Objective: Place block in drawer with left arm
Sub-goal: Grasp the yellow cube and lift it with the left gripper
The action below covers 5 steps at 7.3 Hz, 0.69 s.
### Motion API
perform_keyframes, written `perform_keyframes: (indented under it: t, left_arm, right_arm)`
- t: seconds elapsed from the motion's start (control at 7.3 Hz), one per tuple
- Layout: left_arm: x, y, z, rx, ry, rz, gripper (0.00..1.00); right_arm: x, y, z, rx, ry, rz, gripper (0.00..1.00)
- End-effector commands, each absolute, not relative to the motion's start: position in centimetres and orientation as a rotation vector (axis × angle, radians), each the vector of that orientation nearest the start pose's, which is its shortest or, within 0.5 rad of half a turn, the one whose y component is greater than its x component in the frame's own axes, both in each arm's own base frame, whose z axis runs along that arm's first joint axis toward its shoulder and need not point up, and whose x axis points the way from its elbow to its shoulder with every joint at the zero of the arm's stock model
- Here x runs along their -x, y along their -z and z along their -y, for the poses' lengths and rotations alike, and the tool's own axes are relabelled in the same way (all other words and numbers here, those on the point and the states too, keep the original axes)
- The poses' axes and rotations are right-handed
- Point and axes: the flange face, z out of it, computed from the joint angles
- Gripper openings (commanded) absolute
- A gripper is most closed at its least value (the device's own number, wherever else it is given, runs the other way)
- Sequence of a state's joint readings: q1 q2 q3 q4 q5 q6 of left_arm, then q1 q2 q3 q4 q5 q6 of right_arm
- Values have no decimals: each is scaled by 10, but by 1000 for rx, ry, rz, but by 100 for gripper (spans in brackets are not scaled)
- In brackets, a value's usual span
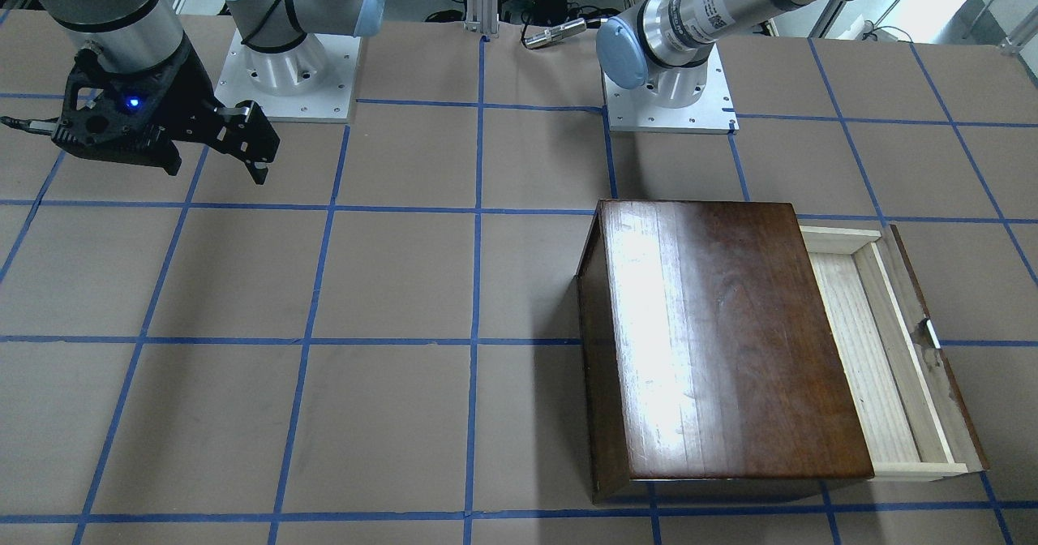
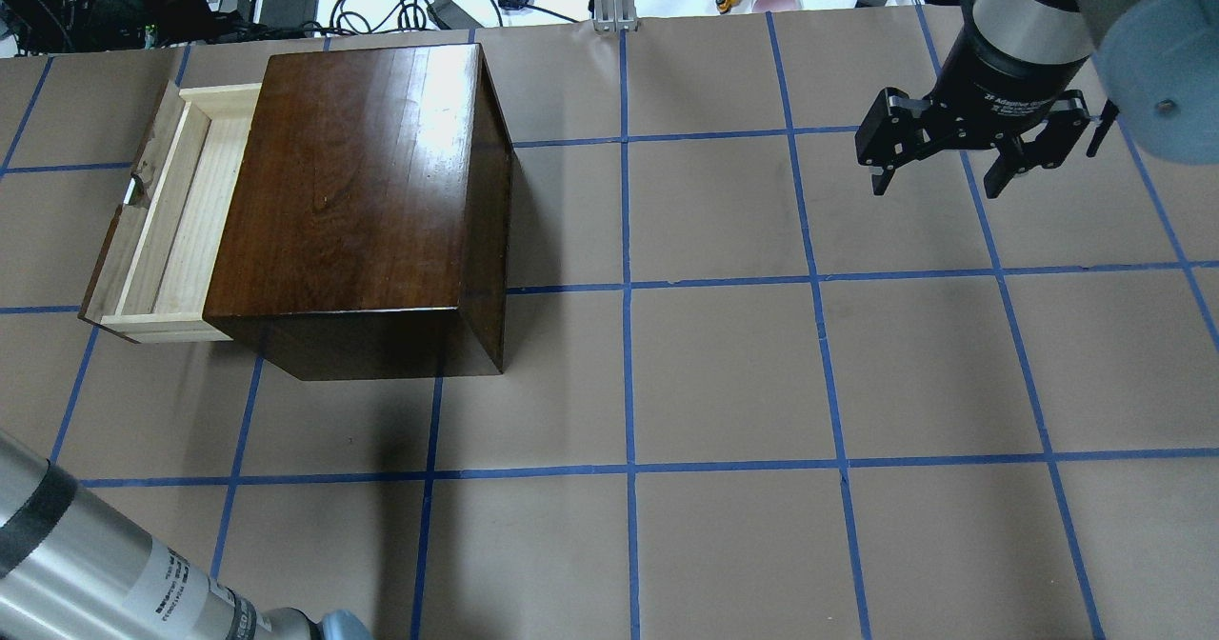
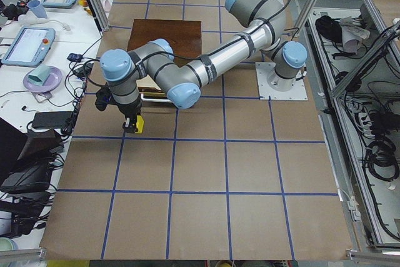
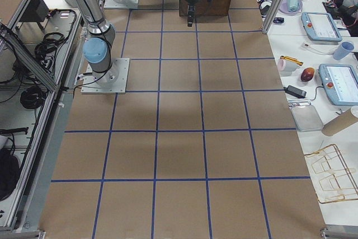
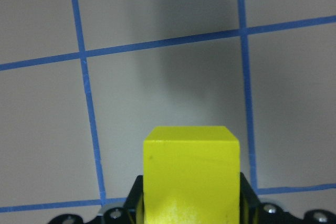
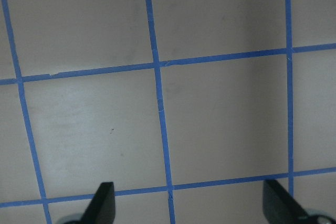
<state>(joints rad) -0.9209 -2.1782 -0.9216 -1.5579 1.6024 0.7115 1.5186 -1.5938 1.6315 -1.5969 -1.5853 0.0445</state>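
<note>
Left wrist-mounted view: left end effector [image 5: 191, 202] clamps the block [image 5: 191, 171] (bright yellow) between its fingers.

Lower half of the block [image 5: 191, 177] below the wrist view's edge

Lighting was bright and even from overhead, white glare streaked the glossy top of the wooden box [image 1: 649, 302], a soft shadow fell on the table [image 2: 724, 373] at its foot, a broad grey shadow lay behind the block [image 5: 191, 182] in the left wrist view.
</note>
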Motion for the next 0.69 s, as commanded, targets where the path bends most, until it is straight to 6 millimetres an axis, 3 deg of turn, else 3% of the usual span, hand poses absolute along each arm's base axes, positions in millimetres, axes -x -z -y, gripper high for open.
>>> perform_keyframes:
  t: [0.0, 0.27, 0.41, 0.55]
  left_arm:
    - [-255, -472, 673, -80, 0, -3100, 0]
    - [-177, -475, 676, -3, -49, -3117, 0]
    - [-146, -460, 673, -35, -96, -3130, 0]
    - [-136, -444, 666, -45, -137, -3144, 0]
  right_arm:
    - [-107, -472, 487, -152, -17, -3152, 100]
    - [-107, -472, 487, -152, -19, -3152, 100]
    - [-107, -472, 487, -152, -17, -3152, 100]
    - [-107, -472, 487, -152, -17, -3152, 100]
